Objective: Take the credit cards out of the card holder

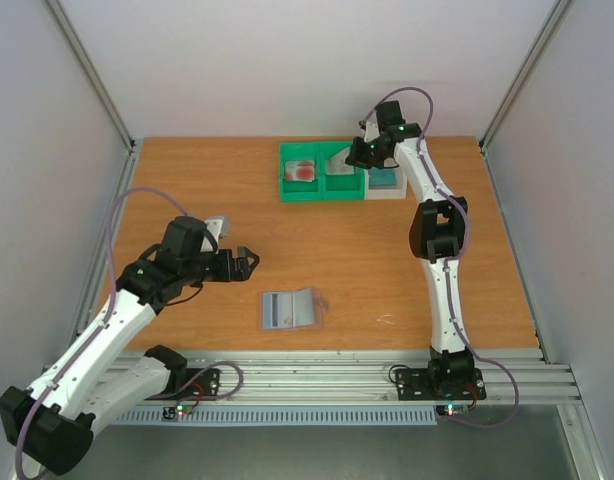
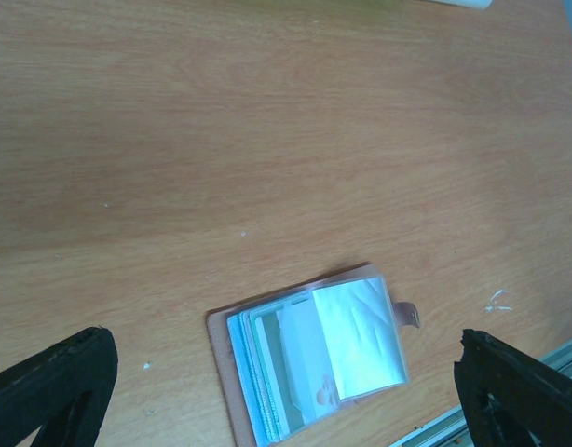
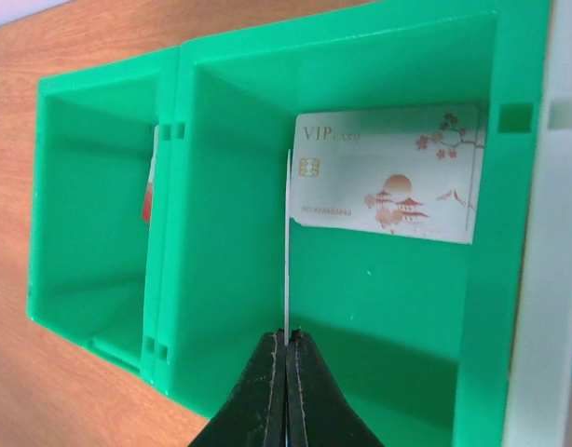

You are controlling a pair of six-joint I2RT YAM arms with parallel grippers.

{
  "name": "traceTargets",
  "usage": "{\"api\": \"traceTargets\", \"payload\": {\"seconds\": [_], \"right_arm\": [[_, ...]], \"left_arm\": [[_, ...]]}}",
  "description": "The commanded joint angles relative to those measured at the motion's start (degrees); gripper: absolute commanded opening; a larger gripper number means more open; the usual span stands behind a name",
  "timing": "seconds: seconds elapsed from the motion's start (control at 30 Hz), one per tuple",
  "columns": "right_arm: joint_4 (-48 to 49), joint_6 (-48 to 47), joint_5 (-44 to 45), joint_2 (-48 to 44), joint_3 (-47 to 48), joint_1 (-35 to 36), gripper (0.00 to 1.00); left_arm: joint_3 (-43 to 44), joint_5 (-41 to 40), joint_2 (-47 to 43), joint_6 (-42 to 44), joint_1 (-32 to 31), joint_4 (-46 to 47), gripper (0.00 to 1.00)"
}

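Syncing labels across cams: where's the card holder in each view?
Top external: card holder lies open near the table's front edge, centre-left, below-right of the left claw.
Left wrist: lower centre, open, between the two claw fingers.
Right wrist: not in view; the right claw pinches a card edge-on in the green tray.
Shared landmark: the wooden table.

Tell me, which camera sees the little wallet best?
The left wrist view: the card holder lies open up close, cards showing in its sleeves. The top view shows it small and far away; the right wrist view misses it.
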Motion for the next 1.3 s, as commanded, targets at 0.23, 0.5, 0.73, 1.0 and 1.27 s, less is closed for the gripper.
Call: {"api": "traceTargets", "payload": {"seconds": [0.23,0.5,0.73,1.0,1.27], "right_arm": [[0.72,2.04,-1.01,6.43,7.31,-0.45,0.01],[2.58,3.89,0.49,7.65,7.44,-0.79,0.07],[3.66,5.80,3.82,7.76,7.95,-1.00,0.18],[2.58,8.99,2.68,4.78,8.67,-1.59,0.26],[-5.52,11.01,0.95,-1.59,7.90,-1.43,0.31]], "left_arm": [[2.57,0.31,3.00,1.29,0.01,0.79,0.99],[1.99,0.03,4.21,0.72,0.01,1.35,0.99],[2.17,-0.31,6.73,-0.33,0.01,1.61,0.99],[2.55,1.30,11.83,-1.38,0.05,0.84,0.99],[-0.15,7.82,15.38,-3.16,0.10,3.66,0.98]]}}
